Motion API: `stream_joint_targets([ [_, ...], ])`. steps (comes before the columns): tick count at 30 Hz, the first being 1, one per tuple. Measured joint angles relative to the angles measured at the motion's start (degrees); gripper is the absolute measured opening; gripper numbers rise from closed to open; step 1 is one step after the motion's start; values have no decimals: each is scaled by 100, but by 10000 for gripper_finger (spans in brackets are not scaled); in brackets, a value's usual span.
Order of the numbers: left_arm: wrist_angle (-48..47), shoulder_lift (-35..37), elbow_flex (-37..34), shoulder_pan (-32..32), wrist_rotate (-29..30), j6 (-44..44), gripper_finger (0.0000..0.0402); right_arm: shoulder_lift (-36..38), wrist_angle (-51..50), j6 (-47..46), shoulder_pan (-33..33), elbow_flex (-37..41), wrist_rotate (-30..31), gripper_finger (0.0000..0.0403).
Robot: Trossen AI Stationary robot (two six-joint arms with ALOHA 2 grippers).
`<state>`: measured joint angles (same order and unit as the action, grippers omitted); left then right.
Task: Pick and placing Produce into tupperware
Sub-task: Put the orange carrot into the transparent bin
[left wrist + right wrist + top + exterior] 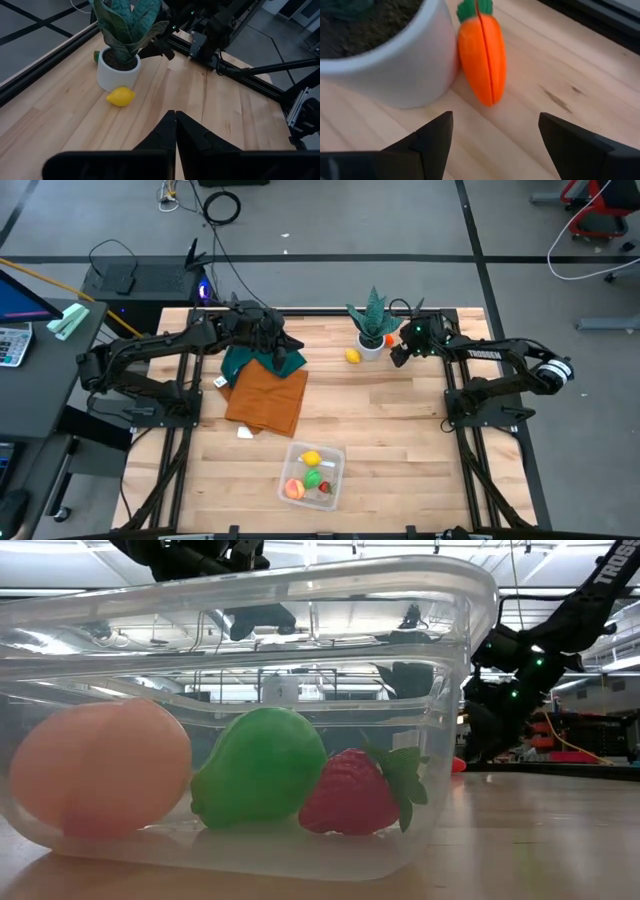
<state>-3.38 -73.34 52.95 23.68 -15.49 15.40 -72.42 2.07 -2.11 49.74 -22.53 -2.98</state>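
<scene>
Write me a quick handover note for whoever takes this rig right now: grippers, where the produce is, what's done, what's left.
Right gripper: open, low over the table, facing the carrot that lies against the white plant pot.
Left gripper: shut, empty, above the cloths.
Done: a yellow piece, peach, green fruit and strawberry sit in the tupperware.
Left: the carrot and the lemon beside the pot.

You're in a robotics lab, grey concrete floor [400, 220] with loose cables [220, 207], PC tower behind the workbench [400, 430], ceiling strip lights [330, 552].
</scene>
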Motion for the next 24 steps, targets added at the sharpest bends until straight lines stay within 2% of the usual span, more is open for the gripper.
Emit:
stream_joint_targets([
  [8, -1, 0, 0, 0, 0, -10, 27, 0, 332, 26, 1, 0, -42, 260],
  [20, -1, 0, 0, 0, 0, -11, 12, -8, 493, -9, 1, 1, -50, 260],
  [24, 0, 0, 0, -2, 0, -9, 17, -218, 541, -46, 2, 1, -61, 260],
])
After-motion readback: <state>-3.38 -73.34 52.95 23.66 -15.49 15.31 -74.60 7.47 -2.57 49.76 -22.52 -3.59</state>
